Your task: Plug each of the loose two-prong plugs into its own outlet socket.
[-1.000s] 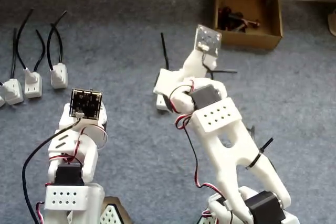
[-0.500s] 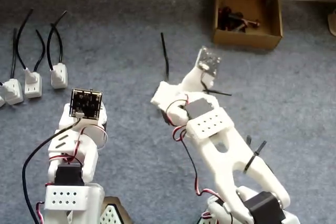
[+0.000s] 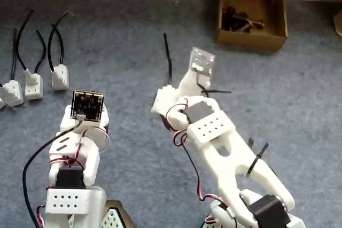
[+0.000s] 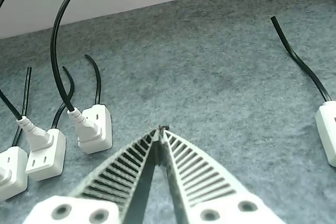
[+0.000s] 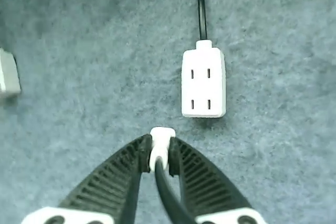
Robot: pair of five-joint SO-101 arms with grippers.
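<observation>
Sockets and plugs: one plug loose, three seated.
The loose white plug (image 5: 161, 136), with a black cord trailing, is pinched in the right hand (image 5: 160, 150) just short of the free white outlet socket (image 5: 203, 82). This socket lies flat near the centre of the tabletop (image 3: 123, 36), four slots up, its cord (image 3: 168, 57) running toward 12 o'clock. At 9 o'clock, three further sockets (image 3: 60, 77) lie in a row, each with a seated plug (image 4: 84, 124).

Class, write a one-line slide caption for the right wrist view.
Jaws shut on a white two-prong plug, apart from the empty white plastic outlet block lying on grey carpet.
</observation>
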